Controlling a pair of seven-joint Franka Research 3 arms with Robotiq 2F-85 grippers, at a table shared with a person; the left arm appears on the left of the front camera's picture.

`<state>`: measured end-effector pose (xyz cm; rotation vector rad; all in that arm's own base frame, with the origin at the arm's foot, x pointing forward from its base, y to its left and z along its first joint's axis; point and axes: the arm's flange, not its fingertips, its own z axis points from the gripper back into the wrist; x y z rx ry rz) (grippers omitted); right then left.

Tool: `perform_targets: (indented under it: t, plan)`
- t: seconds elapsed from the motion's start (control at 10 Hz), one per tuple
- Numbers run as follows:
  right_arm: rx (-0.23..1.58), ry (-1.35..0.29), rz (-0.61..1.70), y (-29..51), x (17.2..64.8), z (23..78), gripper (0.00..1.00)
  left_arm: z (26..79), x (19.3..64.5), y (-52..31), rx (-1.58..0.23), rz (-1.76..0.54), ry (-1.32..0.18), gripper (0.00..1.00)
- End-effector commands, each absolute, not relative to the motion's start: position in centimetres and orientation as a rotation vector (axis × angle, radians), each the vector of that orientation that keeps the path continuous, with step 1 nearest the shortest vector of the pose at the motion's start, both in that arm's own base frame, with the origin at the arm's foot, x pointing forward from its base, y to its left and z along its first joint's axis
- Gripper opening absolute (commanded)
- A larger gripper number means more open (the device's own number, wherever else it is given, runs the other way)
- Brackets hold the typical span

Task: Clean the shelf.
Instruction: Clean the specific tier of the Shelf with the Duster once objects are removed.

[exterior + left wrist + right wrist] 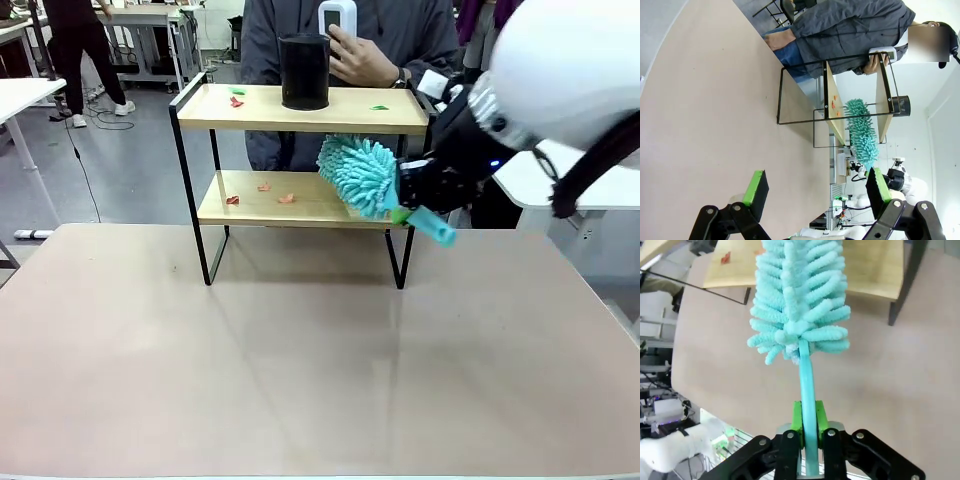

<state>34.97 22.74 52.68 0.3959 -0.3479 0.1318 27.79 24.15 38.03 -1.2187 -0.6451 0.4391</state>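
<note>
Sweeping looks in hand — right gripper (808, 419) clamps the teal duster (360, 172) mid-frame at the lower board of the shelf (310, 108); next, brush the red scraps (262, 187) off. Left gripper (817, 190) gapes, empty.

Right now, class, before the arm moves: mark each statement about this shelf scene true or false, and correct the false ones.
1. The right pincer is shut on the handle of a teal duster. True.
2. The left pincer grips a cloth. False: it is open and empty, above the table.
3. The black cup stands on the lower board of the shelf. False: it stands on the top board.
4. Small red scraps lie on the lower board. True.
</note>
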Motion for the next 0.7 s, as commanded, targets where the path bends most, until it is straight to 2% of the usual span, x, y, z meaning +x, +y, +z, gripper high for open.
perform_targets:
  t: [0.0, 0.1, 0.6]
  plan:
    - [0.365, -0.336, 0.061, 26.0, 35.7, 51.0, 0.12, 37.9, 27.6, 23.7, -1.231, 0.423, -0.674, 1.00]
    - [0.300, -0.369, 0.013, 26.8, 35.9, 49.9, 0.12, 37.9, 27.6, 23.7, -1.231, 0.423, -0.674, 1.00]
    - [0.277, -0.376, 0.025, 29.4, 35.9, 47.3, 0.12, 37.9, 27.6, 23.7, -1.231, 0.423, -0.674, 1.00]
